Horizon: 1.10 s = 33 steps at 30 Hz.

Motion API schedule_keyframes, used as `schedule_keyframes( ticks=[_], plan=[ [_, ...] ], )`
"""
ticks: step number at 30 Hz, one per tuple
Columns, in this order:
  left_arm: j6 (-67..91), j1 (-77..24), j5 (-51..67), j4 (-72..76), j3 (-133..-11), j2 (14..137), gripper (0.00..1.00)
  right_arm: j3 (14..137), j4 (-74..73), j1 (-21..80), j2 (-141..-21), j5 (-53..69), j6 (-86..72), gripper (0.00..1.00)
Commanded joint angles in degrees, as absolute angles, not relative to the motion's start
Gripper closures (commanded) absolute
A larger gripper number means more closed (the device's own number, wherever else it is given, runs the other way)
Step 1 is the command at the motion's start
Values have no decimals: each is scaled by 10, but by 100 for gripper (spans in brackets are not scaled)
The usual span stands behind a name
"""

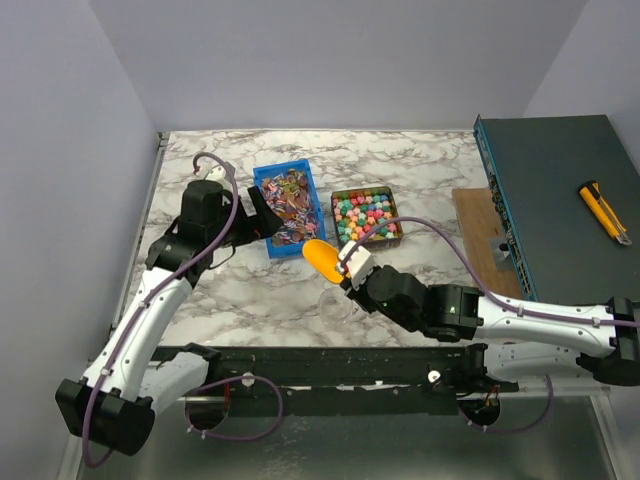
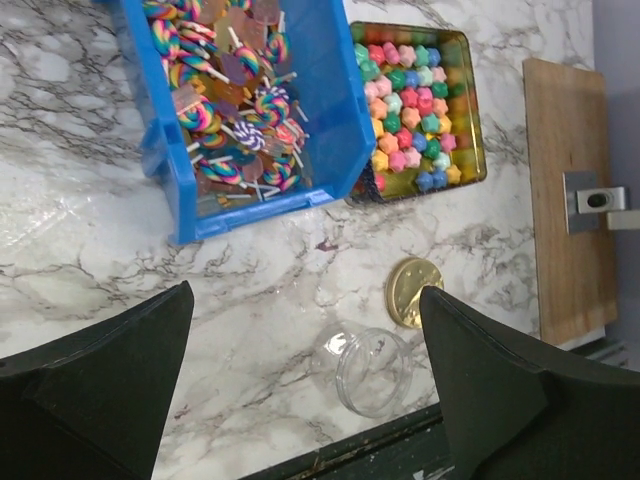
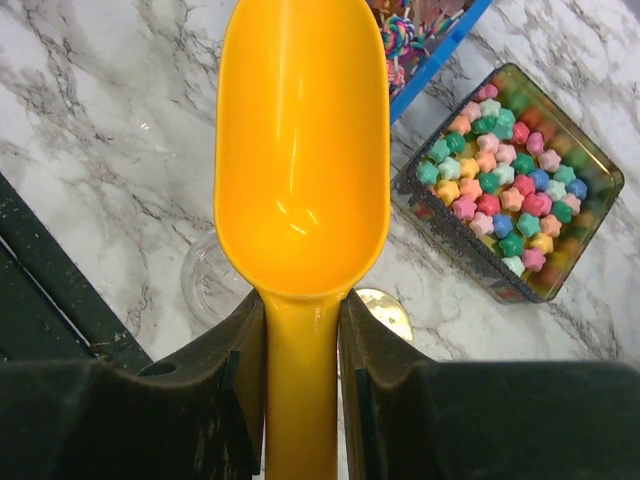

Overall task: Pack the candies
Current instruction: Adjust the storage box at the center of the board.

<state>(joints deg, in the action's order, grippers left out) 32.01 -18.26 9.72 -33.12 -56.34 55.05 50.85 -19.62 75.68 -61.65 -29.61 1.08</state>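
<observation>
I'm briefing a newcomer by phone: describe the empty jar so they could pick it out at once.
On the marble table, look toward its near edge, in front of the blue bin and the tin of star candies. The jar sits there beside a round gold lid. It alone is clear, round and empty.

Bare surface (image 1: 260, 290) is left open before the bin (image 1: 287, 210) and at its left, where only the left gripper (image 1: 265, 218) is held, jaws spread wide. Only a narrow slot is left between the bin and the tin (image 1: 366, 216), though both are open from above. The near middle is blocked by the jar (image 2: 365, 368), the lid (image 2: 413, 292) and the scoop (image 1: 322, 258) clamped in the right gripper (image 1: 348, 272), and the right is closed off by the board (image 1: 478, 235) and the case (image 1: 560, 190).
</observation>
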Motion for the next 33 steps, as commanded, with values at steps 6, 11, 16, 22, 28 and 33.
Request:
schedule_keyframes(
  ticks=[6,11,16,22,28,33],
  plan=[
    [354,-139,71,-291,-613,659,10,501,-198,758,-588,-322,-78,99],
    [358,-127,74,-282,-642,725,19,488,-199,758,-576,-311,-88,99],
    [357,-120,73,-282,-672,784,28,475,-200,758,-565,-302,-98,99],
    [351,-104,71,-282,-699,848,38,462,-203,758,-550,-298,-110,99],
    [339,-87,81,-282,-725,899,49,453,-206,758,-545,-296,-113,99],
    [331,-84,104,-283,-743,937,54,448,-203,758,-541,-297,-116,99]
  ],
)
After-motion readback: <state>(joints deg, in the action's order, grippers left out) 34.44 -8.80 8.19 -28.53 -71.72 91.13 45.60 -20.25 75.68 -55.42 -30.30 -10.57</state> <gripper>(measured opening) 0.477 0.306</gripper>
